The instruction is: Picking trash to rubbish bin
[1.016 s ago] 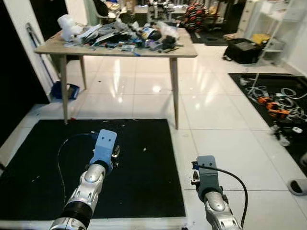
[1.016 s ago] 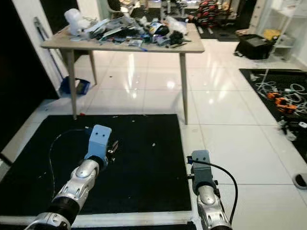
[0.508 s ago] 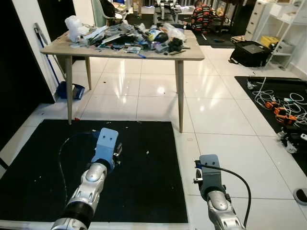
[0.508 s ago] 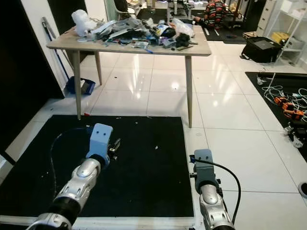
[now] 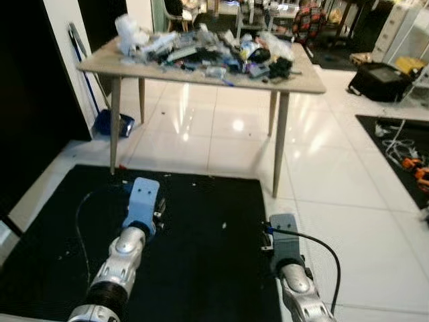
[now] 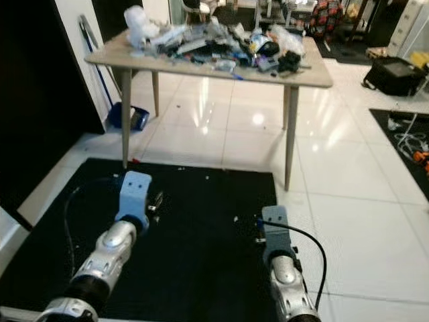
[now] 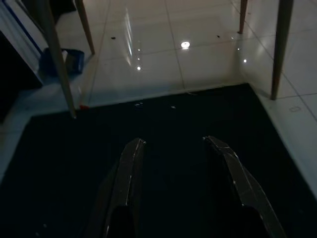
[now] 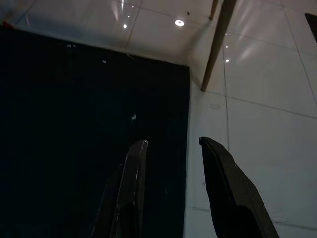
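trash pile [image 5: 213, 50] sits on the wooden table [image 5: 308, 82] at 12 o'clock from the robot: a heap of crumpled white plastic bags, wrappers, dark bits and some blue scraps, covering most of the tabletop; single items too small to tell. left gripper [image 7: 174, 143] hangs over the black mat [image 5: 201, 268] at 11 o'clock, fingers [image 7: 130, 163] spread apart, nothing between them. right gripper [image 8: 171, 143] at 1 o'clock over the mat's edge where it meets the white tile floor [image 5: 335, 181], fingers [image 8: 218, 168] also parted and empty. small white flecks on the mat. blue dustpan [image 5: 112, 123] on the floor at 10 o'clock, beside the table leg.
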{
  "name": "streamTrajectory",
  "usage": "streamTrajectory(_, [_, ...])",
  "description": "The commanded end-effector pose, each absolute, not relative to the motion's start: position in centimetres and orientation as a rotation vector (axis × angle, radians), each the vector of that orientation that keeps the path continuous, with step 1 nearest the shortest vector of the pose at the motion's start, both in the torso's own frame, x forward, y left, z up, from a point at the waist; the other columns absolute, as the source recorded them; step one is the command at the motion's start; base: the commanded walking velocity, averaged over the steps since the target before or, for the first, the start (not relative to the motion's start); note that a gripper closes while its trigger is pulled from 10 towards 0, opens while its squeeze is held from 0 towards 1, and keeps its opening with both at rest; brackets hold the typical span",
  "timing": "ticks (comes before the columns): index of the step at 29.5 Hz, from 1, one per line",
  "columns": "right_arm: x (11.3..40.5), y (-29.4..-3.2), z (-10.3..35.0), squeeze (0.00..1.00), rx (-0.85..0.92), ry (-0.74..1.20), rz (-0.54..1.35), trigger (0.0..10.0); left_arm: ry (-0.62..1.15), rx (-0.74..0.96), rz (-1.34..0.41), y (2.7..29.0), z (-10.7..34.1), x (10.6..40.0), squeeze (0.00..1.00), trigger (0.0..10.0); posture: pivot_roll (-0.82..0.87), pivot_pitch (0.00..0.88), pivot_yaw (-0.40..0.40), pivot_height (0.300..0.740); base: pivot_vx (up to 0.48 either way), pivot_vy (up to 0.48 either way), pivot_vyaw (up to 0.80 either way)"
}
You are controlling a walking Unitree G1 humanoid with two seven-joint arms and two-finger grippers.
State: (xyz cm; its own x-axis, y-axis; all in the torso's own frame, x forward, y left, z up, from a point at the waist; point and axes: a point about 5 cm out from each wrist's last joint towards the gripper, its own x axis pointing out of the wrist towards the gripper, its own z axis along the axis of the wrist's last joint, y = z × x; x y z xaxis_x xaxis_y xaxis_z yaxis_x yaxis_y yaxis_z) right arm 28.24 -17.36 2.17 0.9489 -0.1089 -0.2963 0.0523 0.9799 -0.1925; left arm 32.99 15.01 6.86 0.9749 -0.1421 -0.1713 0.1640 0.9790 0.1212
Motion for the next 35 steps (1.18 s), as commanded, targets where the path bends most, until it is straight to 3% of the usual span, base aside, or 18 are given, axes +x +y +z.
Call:
streamTrajectory(1, [27.92,-17.63,1.82,0.00,-0.189,0.330,-0.089,10.0,0.169,0.130,-0.159,14.93,6.66,32.84,0.00,10.0,-0.05,0.046,0.041,0.740,0.371,0.000,0.00])
streamTrajectory(35, [28.06,-17.76,2.33,0.00,-0.193,0.312,-0.087,10.0,0.155,0.120,-0.166,14.52,7.12,33.13,0.00,10.0,-0.06,0.067,0.041,0.740,0.371,0.000,0.00])
